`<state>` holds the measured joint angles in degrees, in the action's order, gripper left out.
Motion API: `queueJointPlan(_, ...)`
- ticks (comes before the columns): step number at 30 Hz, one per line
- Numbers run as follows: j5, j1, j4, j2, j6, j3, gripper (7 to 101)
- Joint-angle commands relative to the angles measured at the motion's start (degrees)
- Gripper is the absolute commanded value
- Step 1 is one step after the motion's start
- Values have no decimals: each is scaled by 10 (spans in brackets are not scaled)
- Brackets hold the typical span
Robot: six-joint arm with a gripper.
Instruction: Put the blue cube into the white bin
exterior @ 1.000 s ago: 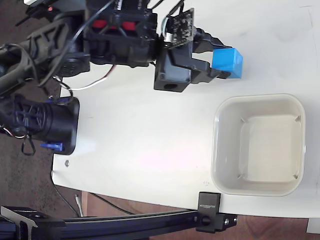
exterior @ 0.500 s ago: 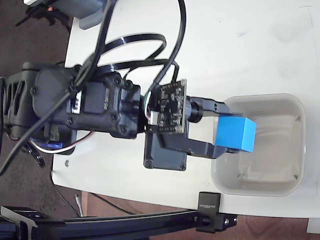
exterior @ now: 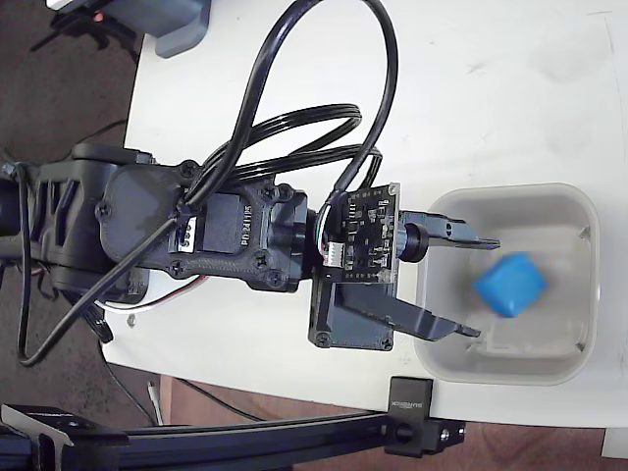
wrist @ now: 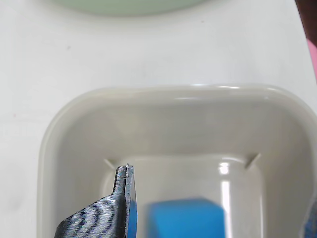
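The blue cube (exterior: 510,285) is inside the white bin (exterior: 584,211), tilted and blurred, free of the fingers. My gripper (exterior: 481,287) hangs open over the bin's left part, its two black fingers spread apart on either side of the cube's left. In the wrist view the white bin (wrist: 163,99) fills the frame, the blue cube (wrist: 185,218) shows blurred at the bottom middle, and one dark finger (wrist: 116,208) stands to its left.
The arm's black body and looped cables (exterior: 294,128) cover the table's left half. A black clamp (exterior: 410,417) sits on the table's near edge below the bin. A pale green rim (wrist: 124,6) lies beyond the bin in the wrist view.
The gripper, shut on the cube half a second ago, has opened. The cube has left the fingers and dropped into the bin. The arm shifted slightly right.
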<state>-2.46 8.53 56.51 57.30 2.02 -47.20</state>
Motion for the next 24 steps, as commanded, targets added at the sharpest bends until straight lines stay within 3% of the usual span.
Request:
queueJointPlan(1,20,-2,17,27,-7,38,1003)
queueJointPlan(4,54,-18,40,76,-8,-13,1003)
queueJointPlan(10,105,-65,-50,406,-16,-432,1003)
queueJointPlan(15,102,-91,-72,675,-14,-727,1003)
queueJointPlan(24,134,-155,-139,989,18,-1073,1003)
